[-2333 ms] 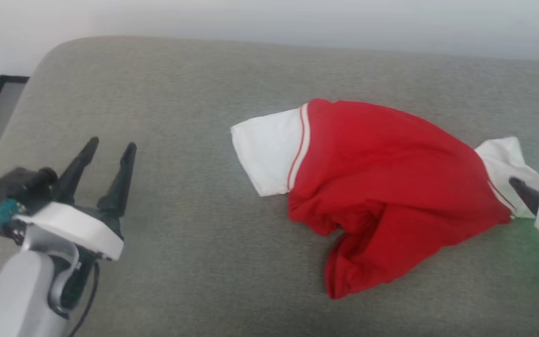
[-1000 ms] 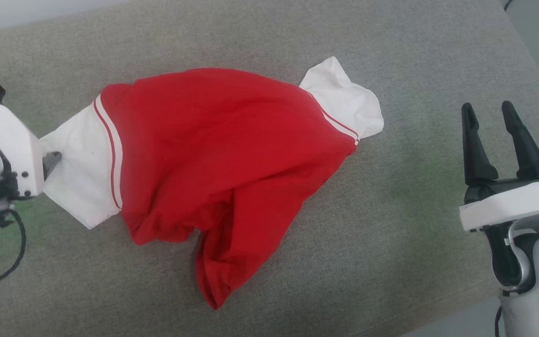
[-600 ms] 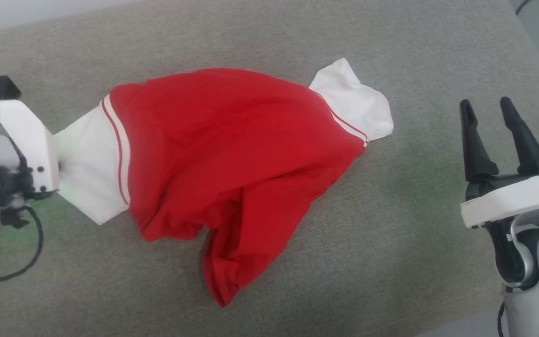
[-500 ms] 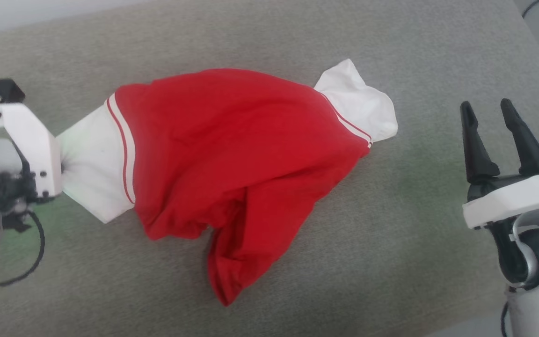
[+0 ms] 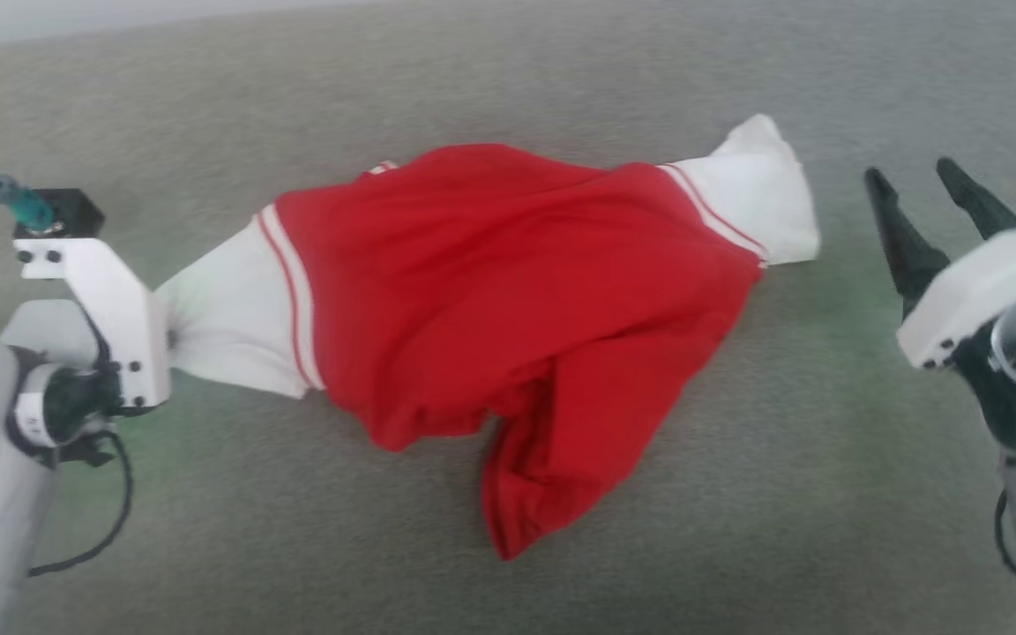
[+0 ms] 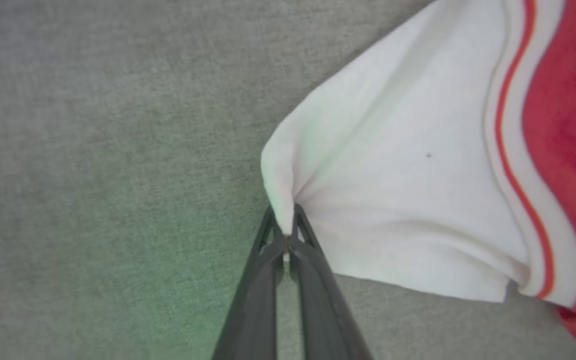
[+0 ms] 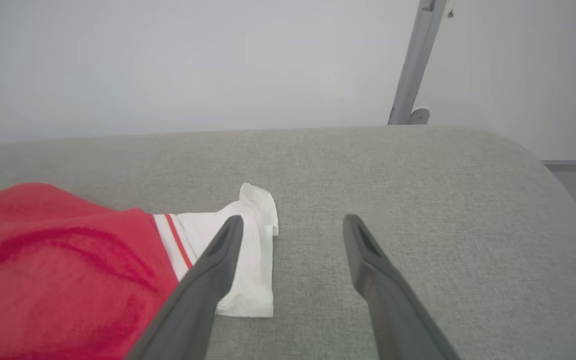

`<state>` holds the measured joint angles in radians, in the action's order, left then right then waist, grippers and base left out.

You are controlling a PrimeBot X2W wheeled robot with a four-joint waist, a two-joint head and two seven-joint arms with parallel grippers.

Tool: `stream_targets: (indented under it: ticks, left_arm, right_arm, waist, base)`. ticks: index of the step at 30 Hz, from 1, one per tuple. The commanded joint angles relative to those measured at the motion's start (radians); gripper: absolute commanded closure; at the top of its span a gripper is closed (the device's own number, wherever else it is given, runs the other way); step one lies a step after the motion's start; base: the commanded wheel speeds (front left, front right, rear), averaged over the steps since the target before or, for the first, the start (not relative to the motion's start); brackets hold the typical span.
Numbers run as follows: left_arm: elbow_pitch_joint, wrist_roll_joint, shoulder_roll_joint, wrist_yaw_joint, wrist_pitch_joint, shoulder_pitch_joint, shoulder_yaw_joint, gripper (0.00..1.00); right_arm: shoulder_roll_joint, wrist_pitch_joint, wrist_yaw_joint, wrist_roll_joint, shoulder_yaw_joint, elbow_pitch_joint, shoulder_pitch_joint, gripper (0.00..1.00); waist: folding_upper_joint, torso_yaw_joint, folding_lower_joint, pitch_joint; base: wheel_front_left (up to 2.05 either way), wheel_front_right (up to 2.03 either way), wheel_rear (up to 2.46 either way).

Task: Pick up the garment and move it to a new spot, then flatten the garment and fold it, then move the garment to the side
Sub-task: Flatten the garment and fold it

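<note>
Roughly centre in the head view: soft bright-red short-sleeved shirt with white sleeves (image 5: 508,291), crumpled on the grey woven upholstered surface (image 5: 208,547) and stretched left to right across the frame. Red body bunched, one fold trailing down toward lower centre. Left-hand white sleeve (image 5: 226,326), thin red-and-white stripes at its seam, drawn out taut to a point toward the left edge. Right-hand white sleeve (image 5: 759,198) lies at upper right. Left gripper (image 6: 286,235), two long dark fingers, bottom centre of the left wrist view: closed, pinching the tip of the left-hand white sleeve, cloth puckered into creases that fan out from the pinch. Right gripper (image 5: 907,174) at the right edge of the head view: fingers spread, nothing between them, clear of the shirt. Right wrist view: right-hand white sleeve partly behind the frame-left finger (image 7: 208,280); pale wall (image 7: 168,60) and grey metal post (image 7: 415,60) across the upper frame.
</note>
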<state>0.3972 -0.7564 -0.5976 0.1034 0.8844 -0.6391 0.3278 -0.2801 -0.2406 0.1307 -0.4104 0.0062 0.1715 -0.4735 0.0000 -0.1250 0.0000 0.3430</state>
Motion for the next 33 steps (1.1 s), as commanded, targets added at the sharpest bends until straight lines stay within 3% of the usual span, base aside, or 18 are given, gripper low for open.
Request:
stream_targets:
  ticks: [1, 8, 21, 33]
  left_arm:
    - [0.020, -0.005, 0.011, -0.001, -0.003, 0.022, 0.009, 1.00]
    - [0.072, 0.002, 0.067, -0.018, -0.060, -0.008, 0.030, 1.00]
    - [0.193, 0.002, 0.112, -0.072, -0.097, -0.097, 0.053, 1.00]
    - [0.276, 0.013, 0.164, -0.112, -0.124, -0.203, 0.085, 1.00]
  right_arm:
    - [-0.013, -0.014, 0.000, 0.003, 0.019, 0.013, -0.023, 0.00]
    - [-0.059, -0.046, 0.000, -0.021, 0.078, 0.089, -0.130, 0.00]
    - [-0.083, -0.080, 0.000, -0.048, 0.135, 0.178, -0.249, 0.00]
    - [-0.123, -0.411, 0.000, -0.096, 0.120, 0.384, -0.360, 0.00]
  waist:
    - [0.0000, 0.032, 0.0000, 0.004]
    - [0.0000, 0.096, 0.0000, 0.008]
    - [0.0000, 0.132, 0.0000, 0.022]
    - [0.0000, 0.179, 0.0000, 0.060]
  base:
    - [0.00, 0.00, 0.00]
    - [0.00, 0.00, 0.00]
    - [0.00, 0.00, 0.00]
    - [0.00, 0.00, 0.00]
